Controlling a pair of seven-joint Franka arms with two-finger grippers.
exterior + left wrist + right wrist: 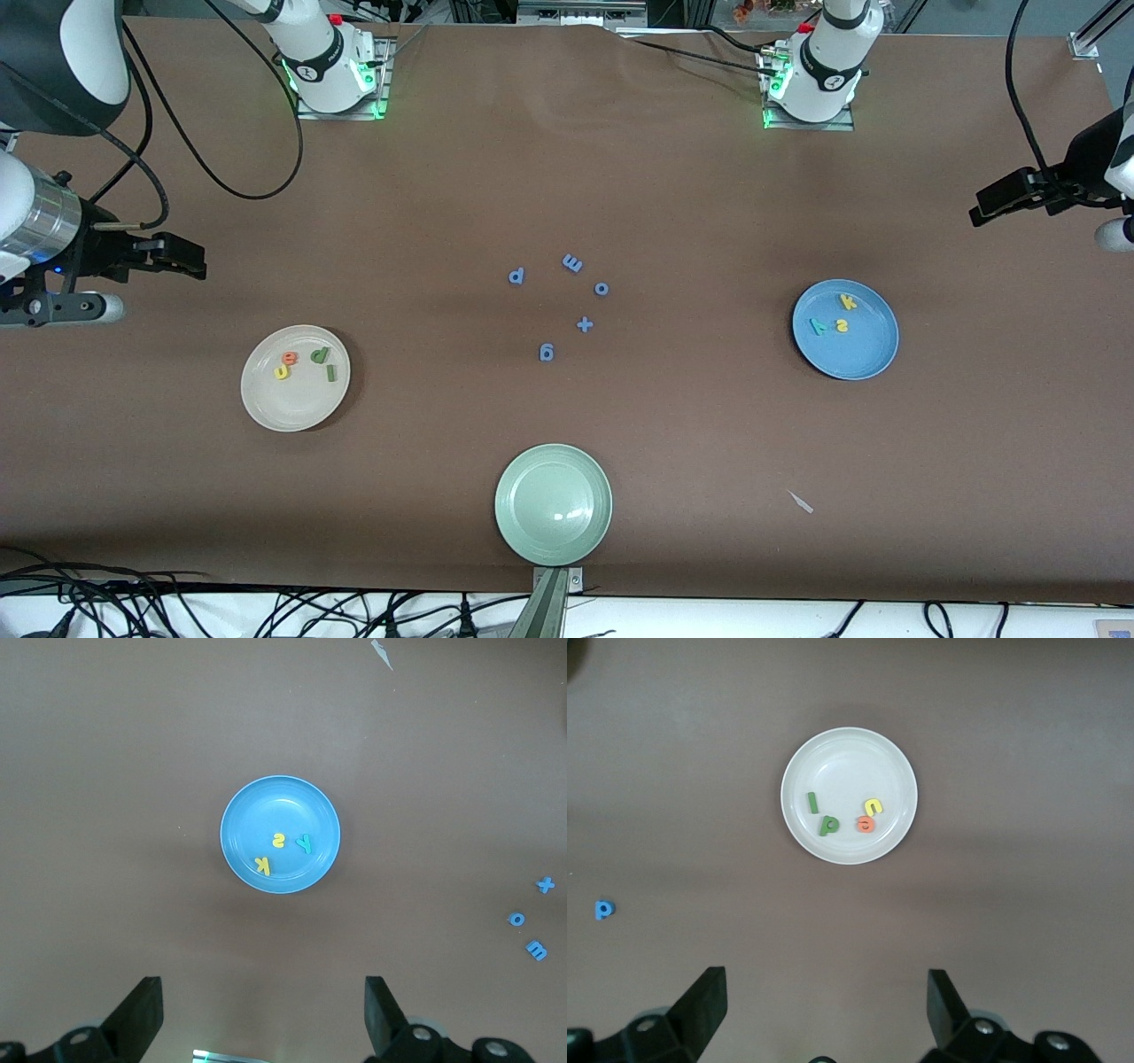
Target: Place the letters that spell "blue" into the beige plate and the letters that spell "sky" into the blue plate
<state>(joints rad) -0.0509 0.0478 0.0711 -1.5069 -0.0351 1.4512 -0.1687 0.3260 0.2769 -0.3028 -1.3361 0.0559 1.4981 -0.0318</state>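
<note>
While both grippers' fingers point(142, 1014) point(700, 1010) stand spread | brown table point(620, 177) | cables at edges point(177, 611)

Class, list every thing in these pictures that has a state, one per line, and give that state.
Beige plate: holds e, u, b, l.
Blue plate: holds k, s, y.
Green plate: nothing in it.
Blue letters: loose on the table, mid-table.
Left pincer: open, holding nothing, off at the left arm's end.
Right pincer: open, holding nothing, off at the right arm's end.
</note>
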